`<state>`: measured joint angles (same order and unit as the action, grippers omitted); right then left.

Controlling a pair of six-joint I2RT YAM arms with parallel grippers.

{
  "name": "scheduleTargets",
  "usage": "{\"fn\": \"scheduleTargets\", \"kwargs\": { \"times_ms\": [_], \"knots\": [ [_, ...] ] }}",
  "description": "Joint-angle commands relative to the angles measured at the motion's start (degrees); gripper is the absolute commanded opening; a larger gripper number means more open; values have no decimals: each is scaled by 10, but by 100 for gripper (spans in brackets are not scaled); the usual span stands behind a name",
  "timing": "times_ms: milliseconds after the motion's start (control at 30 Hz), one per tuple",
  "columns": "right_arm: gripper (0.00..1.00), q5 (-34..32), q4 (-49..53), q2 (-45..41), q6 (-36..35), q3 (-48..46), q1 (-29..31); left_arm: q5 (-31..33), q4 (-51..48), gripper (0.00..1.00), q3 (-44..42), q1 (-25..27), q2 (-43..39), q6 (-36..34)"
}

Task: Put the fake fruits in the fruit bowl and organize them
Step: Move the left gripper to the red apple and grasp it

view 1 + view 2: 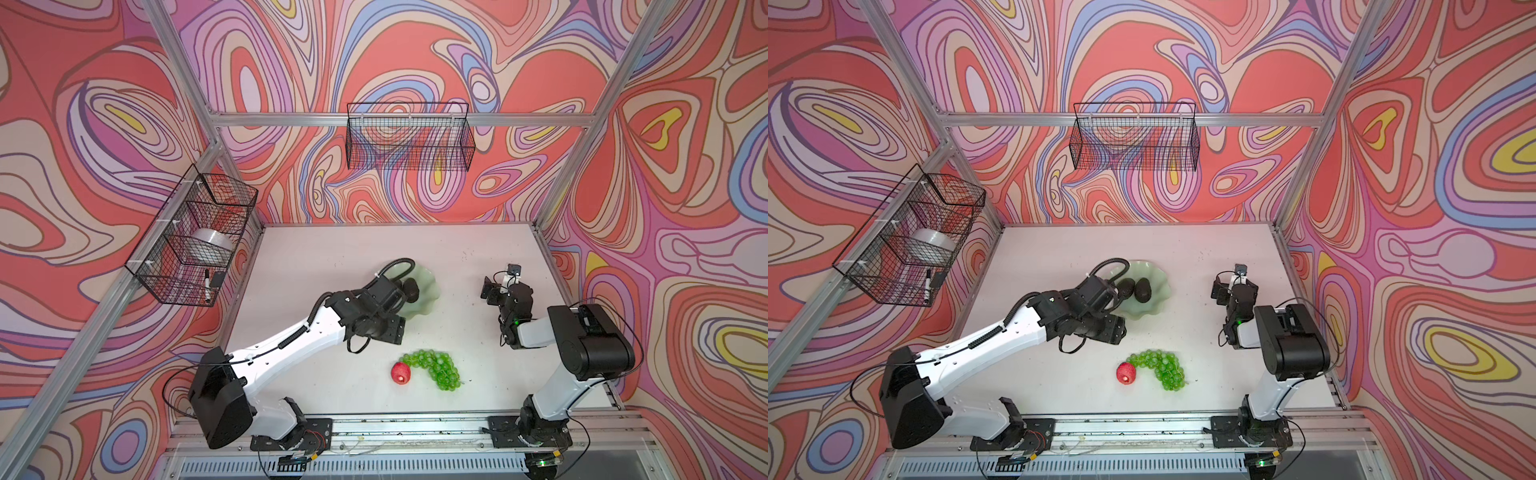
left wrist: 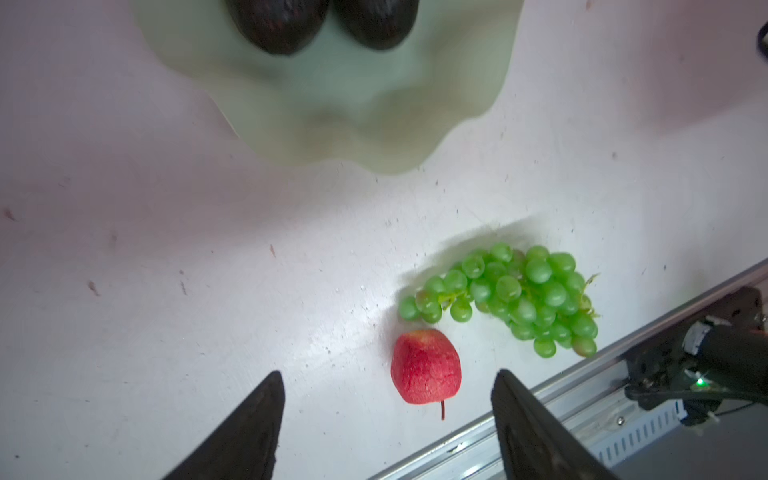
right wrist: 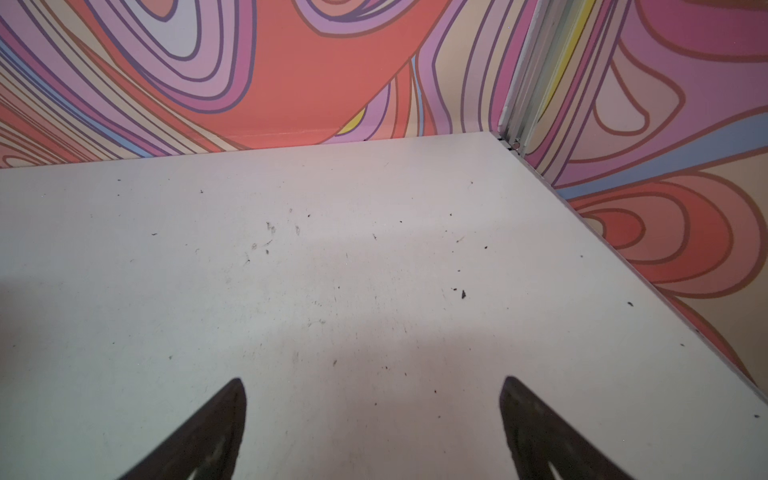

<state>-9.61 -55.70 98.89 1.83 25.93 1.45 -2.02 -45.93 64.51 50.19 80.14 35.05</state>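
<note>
The fruit bowl [image 1: 1156,305], pale mint with a wavy rim, sits mid-table and holds two dark avocados [image 1: 1125,286] [image 1: 1143,289] side by side. In the left wrist view the avocados [image 2: 278,20] [image 2: 374,20] lie in the bowl [image 2: 374,108]. A red apple [image 1: 400,372] [image 2: 426,368] and a green grape bunch [image 1: 436,368] [image 2: 519,295] lie touching on the table near the front rail. My left gripper [image 2: 387,374] is open and empty, raised beside the bowl's near-left rim; its fingers show at the near side of the wrist in both top views. My right gripper [image 3: 372,380] [image 1: 490,286] is open and empty over bare table at the right.
A black wire basket [image 1: 409,137] hangs on the back wall. Another [image 1: 195,237] on the left wall holds a tape roll and a marker. The metal front rail [image 1: 395,428] carries both arm bases. Patterned walls close in the white table [image 1: 332,257].
</note>
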Motion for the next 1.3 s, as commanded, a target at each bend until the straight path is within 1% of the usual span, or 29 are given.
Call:
{"fn": "scheduleTargets", "kwargs": {
  "times_ms": [0,133,233,700,900,1100,1267],
  "knots": [
    [98,-1,0,-6,3,5,-2,-20,-10,82,-26,19,9,45],
    [98,-2,-1,-7,3,5,-2,-24,-11,84,-12,50,52,37],
    [98,-2,-1,-7,3,5,-3,-35,-17,85,0,62,85,37],
    [98,-1,-1,-7,3,5,-2,-83,28,86,-24,85,167,61],
    [98,-1,0,-6,3,6,-2,-81,43,82,-40,85,179,70],
    [98,-1,-1,-7,3,5,-2,-62,41,75,-37,85,186,67],
    [98,-1,-1,-7,3,5,-2,-51,38,62,-31,83,191,64]
  ]
}}
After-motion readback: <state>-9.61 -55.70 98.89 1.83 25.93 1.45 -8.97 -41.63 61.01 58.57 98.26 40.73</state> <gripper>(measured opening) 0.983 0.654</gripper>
